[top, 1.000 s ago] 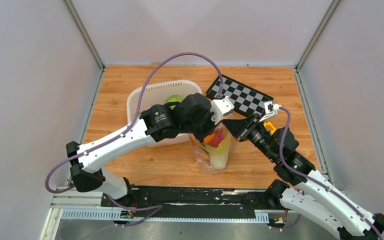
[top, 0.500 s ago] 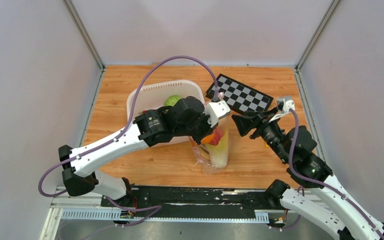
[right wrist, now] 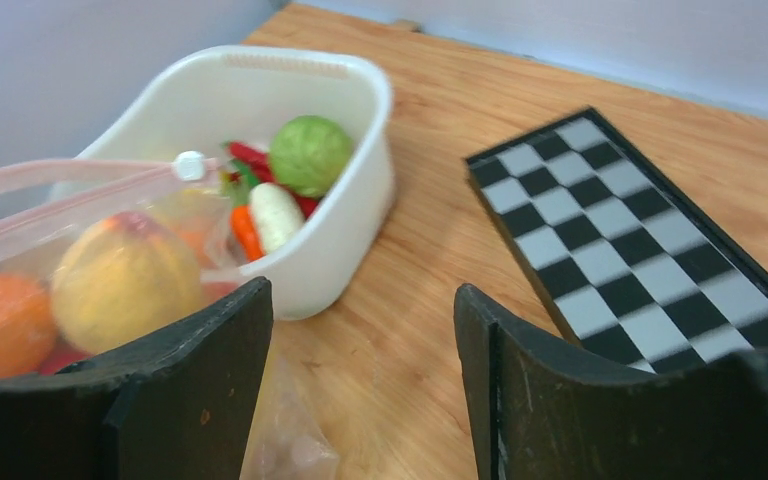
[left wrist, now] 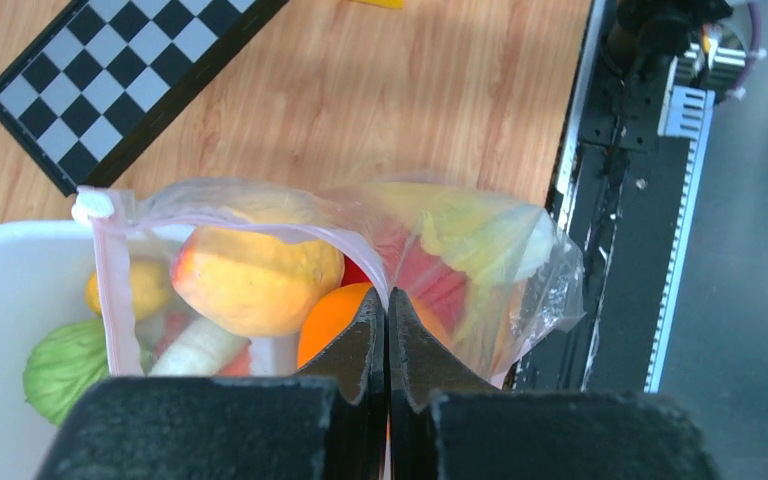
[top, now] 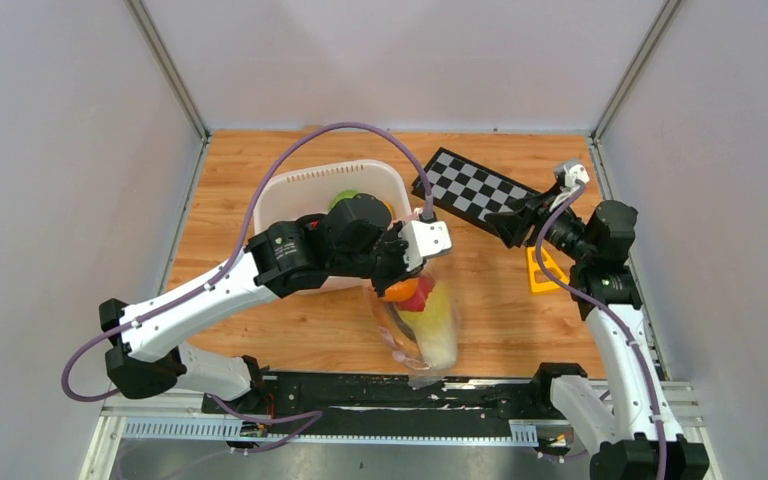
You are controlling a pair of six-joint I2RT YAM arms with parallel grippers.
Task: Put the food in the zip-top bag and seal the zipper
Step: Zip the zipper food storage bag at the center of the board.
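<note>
The left gripper [left wrist: 387, 303] is clenched on the mouth edge of the bag [top: 430, 325], partway along the pink zipper [left wrist: 230, 228]. It holds the top of the bag, which hangs in the air over the table [top: 505, 325], just in front of the white basket [top: 290, 190]. In the bag are a yellow-red peach [left wrist: 255, 280], an orange [left wrist: 332, 322] and other food. A green cabbage [right wrist: 309, 152] and some smaller pieces lie in the basket. The right gripper [right wrist: 360, 300] is released, with its jaws wide apart and nothing between them. It hovers at the edge of the checkerboard [top: 475, 190], near the yellow triangle [top: 543, 272].
</note>
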